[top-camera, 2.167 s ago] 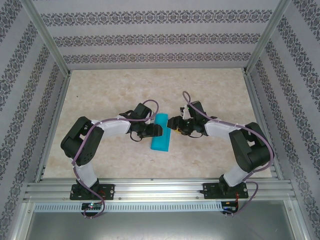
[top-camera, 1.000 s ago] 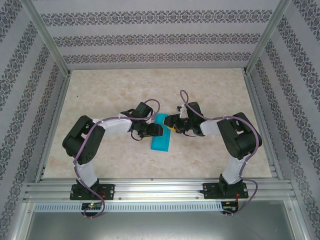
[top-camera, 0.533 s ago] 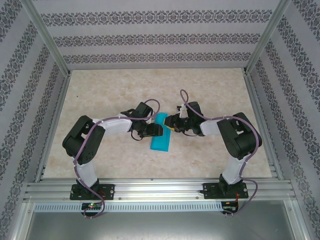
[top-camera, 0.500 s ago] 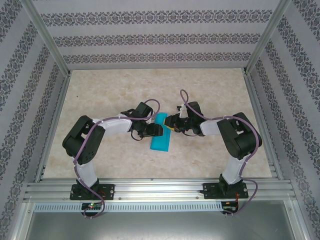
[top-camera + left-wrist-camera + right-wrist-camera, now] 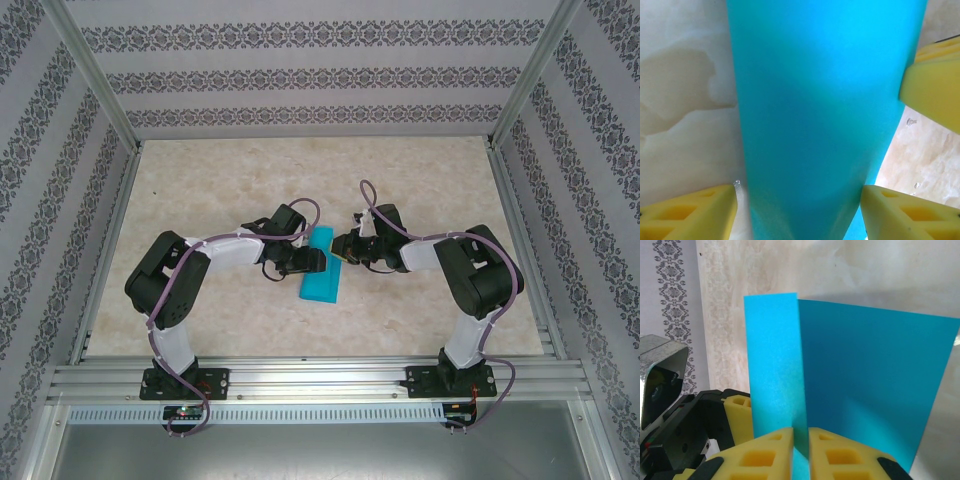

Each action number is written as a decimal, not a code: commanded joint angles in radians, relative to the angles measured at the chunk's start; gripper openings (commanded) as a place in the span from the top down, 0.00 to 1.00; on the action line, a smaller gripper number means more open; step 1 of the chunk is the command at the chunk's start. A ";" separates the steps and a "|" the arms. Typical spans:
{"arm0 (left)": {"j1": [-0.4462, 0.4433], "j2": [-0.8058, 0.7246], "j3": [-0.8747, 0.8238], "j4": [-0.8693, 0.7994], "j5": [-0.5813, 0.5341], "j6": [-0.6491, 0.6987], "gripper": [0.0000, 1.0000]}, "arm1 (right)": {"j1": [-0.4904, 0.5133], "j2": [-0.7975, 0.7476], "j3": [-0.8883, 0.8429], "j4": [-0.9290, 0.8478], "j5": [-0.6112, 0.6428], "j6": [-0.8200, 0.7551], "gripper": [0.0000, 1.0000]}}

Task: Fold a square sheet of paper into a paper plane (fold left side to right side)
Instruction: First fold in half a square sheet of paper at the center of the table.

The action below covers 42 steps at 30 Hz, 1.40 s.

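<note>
The square sheet of paper (image 5: 322,285) is bright teal and lies mid-table as a long narrow rectangle, not a paper plane. My left gripper (image 5: 312,261) stands open over its left side; in the left wrist view the sheet (image 5: 825,100) runs between the two yellow fingers of that gripper (image 5: 799,200), touching neither. My right gripper (image 5: 340,250) sits at the sheet's right edge. In the right wrist view a lighter flap of the sheet (image 5: 775,360) stands up, and the right gripper (image 5: 801,440) is closing on its thin edge.
The beige marbled table (image 5: 220,180) is ringed by an aluminium frame (image 5: 300,378) and patterned walls. The left gripper's yellow finger (image 5: 737,417) shows just left of the raised flap. A right finger (image 5: 935,85) appears at the sheet's right edge.
The right gripper came in to the sheet's right edge, then its jaws began closing on the raised edge. The left gripper and the sheet stayed put.
</note>
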 commanded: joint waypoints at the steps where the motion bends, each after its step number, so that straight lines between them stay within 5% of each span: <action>1: -0.028 0.000 -0.002 0.051 0.022 0.022 0.32 | -0.005 0.017 0.016 -0.005 0.004 -0.031 0.87; 19: -0.006 -0.111 -0.009 -0.024 -0.034 0.022 0.25 | -0.029 -0.034 0.000 -0.121 0.051 -0.099 0.93; 42: 0.001 -0.001 0.004 0.004 -0.024 0.022 0.39 | -0.032 -0.055 -0.013 -0.159 0.061 -0.116 0.92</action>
